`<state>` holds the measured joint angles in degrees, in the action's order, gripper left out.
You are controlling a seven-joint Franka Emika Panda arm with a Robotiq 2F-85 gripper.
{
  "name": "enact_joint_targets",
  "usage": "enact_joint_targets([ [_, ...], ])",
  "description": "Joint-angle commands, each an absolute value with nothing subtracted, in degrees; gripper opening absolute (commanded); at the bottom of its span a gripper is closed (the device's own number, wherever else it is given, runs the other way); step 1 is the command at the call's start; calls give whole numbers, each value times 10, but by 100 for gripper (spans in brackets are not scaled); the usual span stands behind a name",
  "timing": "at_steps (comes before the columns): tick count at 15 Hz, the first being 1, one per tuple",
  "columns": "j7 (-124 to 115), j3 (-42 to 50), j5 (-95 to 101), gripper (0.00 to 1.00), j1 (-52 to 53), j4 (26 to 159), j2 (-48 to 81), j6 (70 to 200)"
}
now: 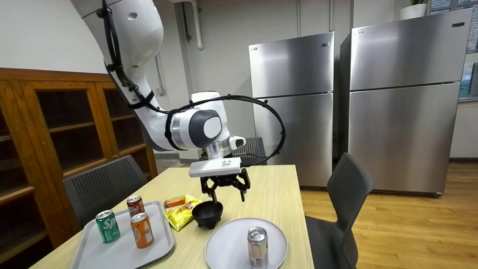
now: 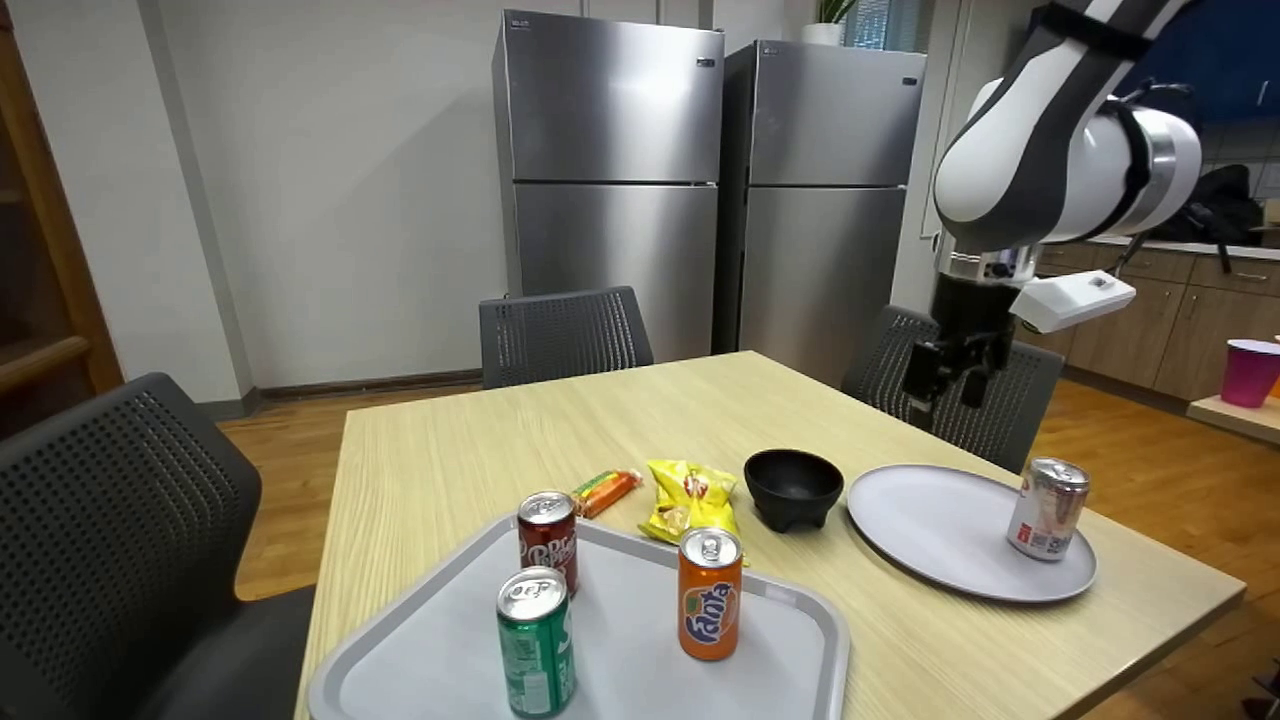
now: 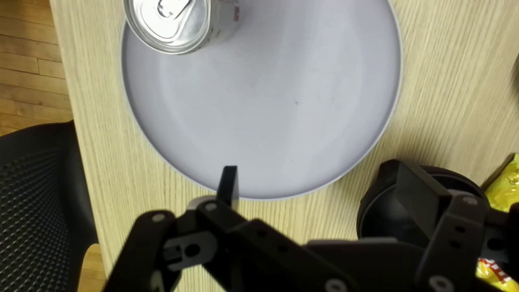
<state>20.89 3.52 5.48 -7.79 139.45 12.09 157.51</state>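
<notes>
While the tool (image 1: 228, 200) hangs empty and spread near the bowl (image 1: 207, 216), positioning seems the step; any grasp calls for lowering.

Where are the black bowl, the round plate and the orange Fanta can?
Black bowl (image 2: 793, 483), in an exterior view: on its inside.
Round plate (image 3: 259, 101), in the wrist view: on its bare top.
Orange Fanta can (image 2: 709, 609), in an exterior view: on its logo.

Hand (image 1: 229, 200) black, bowl (image 2: 792, 492) black. Plate (image 2: 930, 528) and tray (image 2: 628, 620) light grey. Green can (image 2: 537, 650), orange can (image 2: 710, 600), dark red can (image 2: 549, 545), silver can (image 2: 1046, 515). Yellow bag (image 2: 692, 498). Tabletop (image 2: 540, 440) pale wood grain.
</notes>
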Motion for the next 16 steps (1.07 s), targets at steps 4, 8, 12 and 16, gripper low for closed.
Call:
enact_joint_targets([
  [4,207,33,56,100,-79,1394,120,1573],
  [8,227,24,36,100,-88,1408,102,1575],
  [12,237,29,30,100,-99,1409,100,1568],
  [16,265,31,-2,100,-126,1410,102,1563],
])
